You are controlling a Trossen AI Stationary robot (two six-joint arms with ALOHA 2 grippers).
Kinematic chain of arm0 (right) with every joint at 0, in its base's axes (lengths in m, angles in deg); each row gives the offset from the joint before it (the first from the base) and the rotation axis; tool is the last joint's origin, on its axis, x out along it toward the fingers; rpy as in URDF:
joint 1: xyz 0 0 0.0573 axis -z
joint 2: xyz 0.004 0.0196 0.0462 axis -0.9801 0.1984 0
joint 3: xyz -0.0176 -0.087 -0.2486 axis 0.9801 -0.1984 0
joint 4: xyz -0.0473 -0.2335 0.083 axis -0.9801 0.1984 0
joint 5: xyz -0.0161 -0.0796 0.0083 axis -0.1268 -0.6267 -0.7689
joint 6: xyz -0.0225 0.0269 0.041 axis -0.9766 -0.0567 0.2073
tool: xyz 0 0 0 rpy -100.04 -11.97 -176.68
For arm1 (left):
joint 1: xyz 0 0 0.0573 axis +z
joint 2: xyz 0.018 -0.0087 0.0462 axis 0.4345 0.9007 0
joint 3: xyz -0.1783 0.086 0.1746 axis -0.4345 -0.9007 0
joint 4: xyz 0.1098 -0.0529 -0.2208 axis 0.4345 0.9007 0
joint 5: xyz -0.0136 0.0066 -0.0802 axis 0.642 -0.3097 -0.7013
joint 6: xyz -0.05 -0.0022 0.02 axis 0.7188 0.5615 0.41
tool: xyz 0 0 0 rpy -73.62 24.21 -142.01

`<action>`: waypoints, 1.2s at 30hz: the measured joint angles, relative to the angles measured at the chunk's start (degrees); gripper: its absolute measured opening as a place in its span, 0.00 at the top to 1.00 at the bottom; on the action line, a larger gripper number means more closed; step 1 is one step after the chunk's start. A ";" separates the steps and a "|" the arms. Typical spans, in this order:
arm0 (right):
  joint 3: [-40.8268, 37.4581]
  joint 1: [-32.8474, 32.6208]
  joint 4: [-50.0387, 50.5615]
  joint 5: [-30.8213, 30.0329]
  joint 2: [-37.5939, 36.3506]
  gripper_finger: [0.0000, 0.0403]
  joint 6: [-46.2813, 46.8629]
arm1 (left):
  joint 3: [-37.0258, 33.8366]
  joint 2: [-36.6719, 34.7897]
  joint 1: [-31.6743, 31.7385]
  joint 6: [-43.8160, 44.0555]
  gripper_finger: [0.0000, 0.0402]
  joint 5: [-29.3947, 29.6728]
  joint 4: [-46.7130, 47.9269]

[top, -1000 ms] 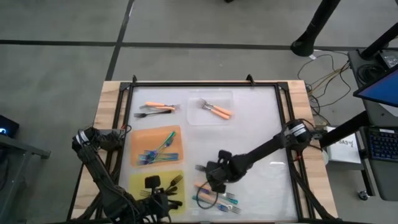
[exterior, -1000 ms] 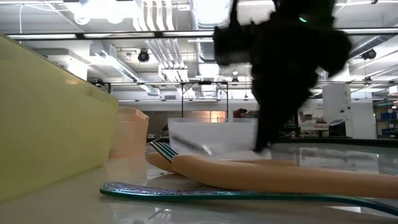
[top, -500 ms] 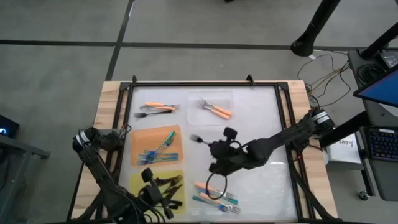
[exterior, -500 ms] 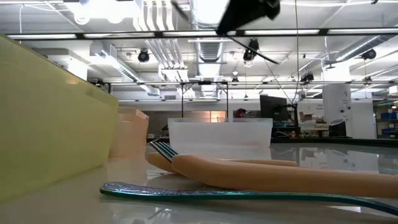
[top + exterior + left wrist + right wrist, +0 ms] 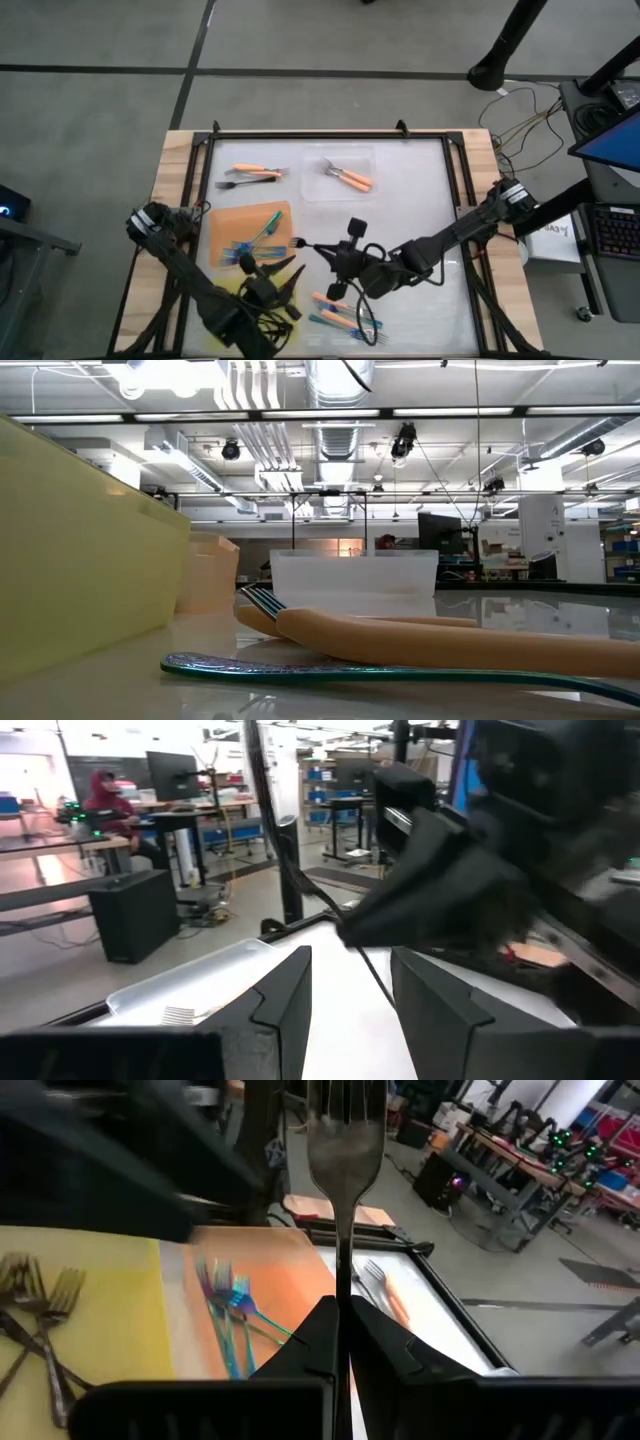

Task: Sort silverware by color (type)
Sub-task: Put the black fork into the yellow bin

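Observation:
My right gripper (image 5: 333,262) hangs over the middle of the table, shut on a dark fork (image 5: 308,247) with silvery tines (image 5: 346,1120) that point toward the orange mat (image 5: 228,222). Teal forks (image 5: 250,243) lie on that mat. Black forks (image 5: 35,1305) lie on the yellow mat (image 5: 222,295). My left gripper (image 5: 283,272) hovers open over the yellow mat's far right corner, close to the fork's tines. Orange and teal forks (image 5: 345,315) lie in a pile near the table's near edge, seen close in the low view as an orange handle (image 5: 450,640) over a teal fork (image 5: 330,668). My right gripper pinches the dark fork between its two fingers at the narrow stem (image 5: 343,1280) just below the tines; the handle runs back between the fingers. The fork sticks out forward in line with the fingers, toward the table's left. It is lifted clear of the table.
A clear tray (image 5: 312,188) at the far side holds two orange forks (image 5: 350,178). An orange fork and a black fork (image 5: 250,176) lie on the table left of it. A black frame (image 5: 330,136) runs around the table. A person sits far off in the room (image 5: 105,800).
My right gripper has risen from the near pile with the dark fork, leaving the low view, and has carried it toward the table's left, tines leading toward the orange mat. My left gripper has moved from the near edge toward the far side and right, over the yellow mat.

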 joint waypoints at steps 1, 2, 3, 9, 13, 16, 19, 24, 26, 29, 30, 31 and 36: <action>0.00 -0.03 -0.22 0.01 0.20 0.98 -0.02 | 0.00 -0.14 0.35 0.00 0.70 0.00 0.22; 0.00 0.00 -0.26 -0.01 0.32 0.98 -0.09 | 0.00 -0.23 0.71 -0.02 0.70 0.00 0.42; 0.00 0.05 -0.60 -0.09 0.47 0.98 -0.21 | 0.04 -0.34 1.00 -0.01 0.70 0.01 0.53; 0.00 0.03 -1.50 -0.08 0.77 0.98 -2.10 | 0.09 -0.87 1.96 -0.02 0.70 0.02 2.03; 0.00 0.03 -1.61 -0.06 0.77 0.98 -3.36 | 0.09 -1.77 2.55 -0.04 0.70 0.02 3.30; 0.00 0.03 -1.58 -0.06 0.77 0.98 -4.58 | 0.09 -2.60 2.87 -0.04 0.71 0.02 4.19; 0.00 0.03 -1.58 -0.06 0.77 0.98 -5.10 | 0.09 -3.65 3.26 -0.04 0.71 0.02 4.62; 0.00 0.03 -1.54 -0.09 0.77 0.98 -6.56 | 0.11 -4.64 3.57 -0.96 0.71 0.02 4.85; 0.00 0.03 -1.52 -0.09 0.77 0.98 -6.75 | 0.11 -4.87 3.67 -1.00 0.72 0.04 4.83; 0.00 0.05 -1.52 -0.11 0.77 0.98 -7.21 | 0.11 -4.92 3.70 -1.83 0.78 0.04 4.82; 0.00 0.05 -1.54 -0.11 0.77 0.98 -7.26 | 0.11 -4.92 3.70 -2.29 0.81 0.03 4.82; 0.00 0.08 -1.54 -0.11 0.77 0.98 -7.26 | 0.11 -4.92 3.67 -2.79 0.85 0.03 4.77; 0.00 0.10 -1.48 -0.04 0.77 0.98 -7.45 | 0.15 -4.92 3.65 -3.20 0.98 0.07 4.54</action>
